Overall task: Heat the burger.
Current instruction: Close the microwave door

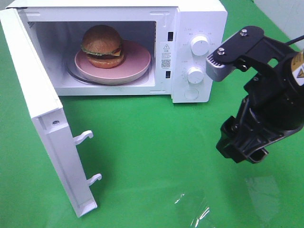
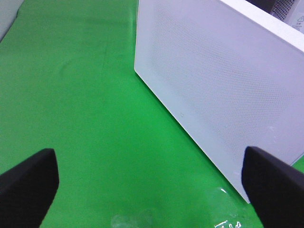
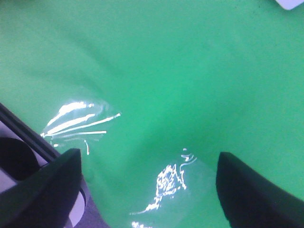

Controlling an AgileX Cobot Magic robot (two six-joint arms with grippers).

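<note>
The burger (image 1: pixel 102 45), with a golden-brown bun, lettuce frill and dark patty, sits on a round pink plate (image 1: pixel 137 64) inside the white microwave (image 1: pixel 199 19). The microwave door (image 1: pixel 45 123) is swung wide open toward the front left. My right gripper (image 3: pixel 149 190) hangs open over the green cloth to the right of the microwave, with nothing between its fingers. Also empty, my left gripper (image 2: pixel 152 185) stands open, and its view looks at the outer face of the door (image 2: pixel 213 85). The left arm does not show in the exterior high view.
Two white dials (image 1: pixel 199 46) are on the microwave's right panel, close to the right arm's grey-and-black wrist (image 1: pixel 237 47). Two latch hooks (image 1: pixel 83 137) stick out from the door's edge. A green cloth (image 1: pixel 156 156) with shiny patches covers the table.
</note>
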